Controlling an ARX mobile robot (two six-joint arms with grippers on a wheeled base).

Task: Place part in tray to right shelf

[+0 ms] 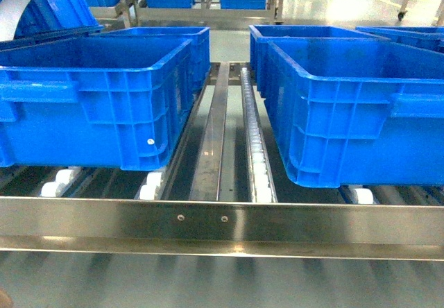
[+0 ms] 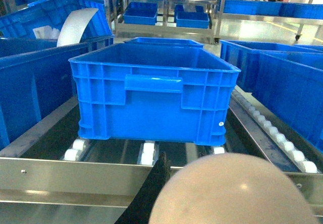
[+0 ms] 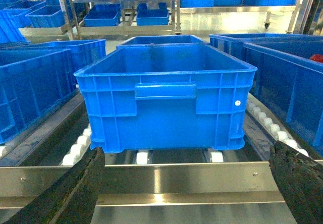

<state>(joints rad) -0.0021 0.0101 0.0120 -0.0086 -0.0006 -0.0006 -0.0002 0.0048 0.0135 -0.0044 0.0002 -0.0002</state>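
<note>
- Where the head view looks down on the shelf [image 1: 222,218], no arm or gripper shows: only two big crates, one at left [image 1: 97,100] and one at right [image 1: 354,114], on the roller tracks behind the front rail, and a bit of the tray in the bottom left corner.
- Low in the left wrist view, a beige rounded surface fills the bottom right, apparently the tray [image 2: 232,191], with one dark finger [image 2: 151,193] of the left gripper slanting up beside it, touching its left edge.
- Only that one finger shows, but the left gripper is clenched on the tray.
- Across the bottom of the right wrist view, the right gripper [image 3: 186,188] stands spread wide, one dark finger at lower left [image 3: 75,188] and one at lower right [image 3: 300,178], nothing between them but the rail.
- Both wrist cameras sit level, facing a crate end-on across the rail.
- Nowhere in any view does the part show; the tray appears in the left wrist view, and a bit of it in the head view.
</note>
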